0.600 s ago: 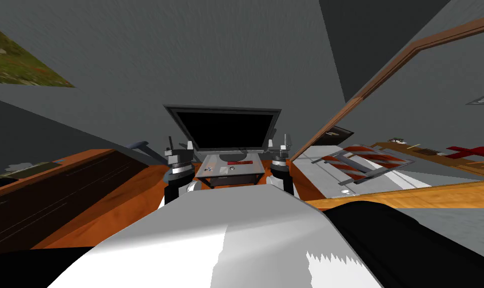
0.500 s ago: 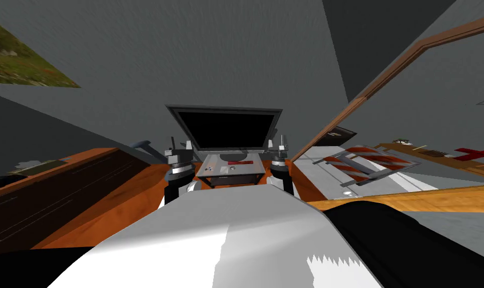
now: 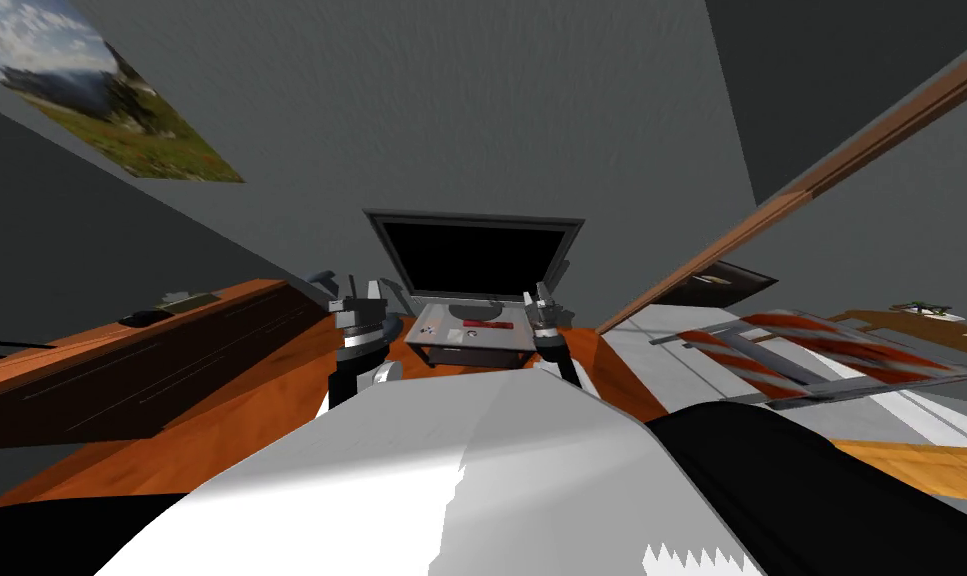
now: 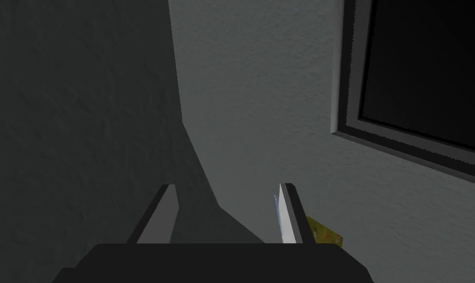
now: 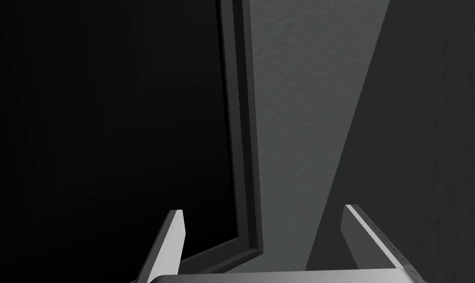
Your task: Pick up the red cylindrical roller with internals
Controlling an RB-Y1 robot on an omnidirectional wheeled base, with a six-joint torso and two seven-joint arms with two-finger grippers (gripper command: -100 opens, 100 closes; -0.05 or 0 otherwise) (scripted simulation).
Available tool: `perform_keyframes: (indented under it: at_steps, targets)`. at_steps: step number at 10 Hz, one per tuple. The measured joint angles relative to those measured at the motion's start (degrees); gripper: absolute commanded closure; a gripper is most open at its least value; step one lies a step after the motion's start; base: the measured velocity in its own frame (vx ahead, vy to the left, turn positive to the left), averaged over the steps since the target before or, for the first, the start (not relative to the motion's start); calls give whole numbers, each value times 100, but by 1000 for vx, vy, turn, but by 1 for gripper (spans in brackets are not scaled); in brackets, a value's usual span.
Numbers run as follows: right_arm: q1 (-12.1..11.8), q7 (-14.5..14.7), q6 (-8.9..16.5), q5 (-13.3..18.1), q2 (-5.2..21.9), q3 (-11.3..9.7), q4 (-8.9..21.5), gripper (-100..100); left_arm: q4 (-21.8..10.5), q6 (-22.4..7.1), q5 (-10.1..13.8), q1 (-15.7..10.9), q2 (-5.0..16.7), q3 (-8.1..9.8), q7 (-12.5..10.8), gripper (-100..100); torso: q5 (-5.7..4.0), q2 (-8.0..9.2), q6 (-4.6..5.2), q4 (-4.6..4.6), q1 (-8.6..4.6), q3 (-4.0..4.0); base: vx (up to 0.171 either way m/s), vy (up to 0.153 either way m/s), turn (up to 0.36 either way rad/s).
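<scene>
The red roller [image 3: 481, 326] is lying on its side on top of a small grey table [image 3: 506, 340] straight ahead of the robot, near the middle of the tabletop. A small white round item [image 3: 468, 337] is sitting just beside it on the nearer side. A television [image 3: 476, 255] with a black screen is standing at the far edge of the table, behind the roller, against a grey wall.

The left tool [image 3: 363, 293] is hanging in the air beside the table's left end, well apart from the roller. In the left wrist view its two fingers [image 4: 289, 216] are standing apart with nothing between them. The right tool [image 3: 536, 295] is hovering in the air short of the table, well away from the roller. Its fingers [image 5: 171, 243] are spread wide and gripping nothing.

The table is resting on an orange wooden floor [image 3: 271, 400]. A long dark sideboard [image 3: 121, 370] is running along the wall to the robot's left, and a landscape picture [image 3: 111, 100] is hanging above it. To the right, a red-and-white striped frame [image 3: 821, 340] is lying low, beyond a brown wooden rail [image 3: 771, 215].
</scene>
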State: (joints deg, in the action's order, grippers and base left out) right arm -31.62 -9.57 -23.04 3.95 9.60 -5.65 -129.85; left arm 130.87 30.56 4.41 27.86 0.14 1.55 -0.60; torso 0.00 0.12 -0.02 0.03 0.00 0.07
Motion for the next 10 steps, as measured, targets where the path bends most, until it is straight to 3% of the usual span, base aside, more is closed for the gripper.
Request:
perform_keyframes:
  at_steps: [4, 6, 7, 10]
  targets:
    - [8, 8, 89, 373, 498, -138, 545, -100, 0, 0, 0, 1, 0, 1, 0, 0, 0, -6, 5, -1, 0, -3, -17, 12, 206]
    - [-175, 10, 139, 657, 826, -263, 735, -100, 0, 0, 0, 0, 0, 0, 0, 0, 1, -2, 0, -1, 5, -1, -23, 17, 247]
    - [-86, 4, 185, 734, 936, -289, 903, -100, 0, 0, 0, 1, 0, 1, 0, 0, 0, -5, 4, -1, 1, -3, -14, 19, 265]
    - [-118, -8, 304, 1056, 1354, -405, 1311, -100, 0, 0, 0, 0, 0, 0, 0, 0, 1, -8, 1, -1, 2, -4, -10, 13, 165]
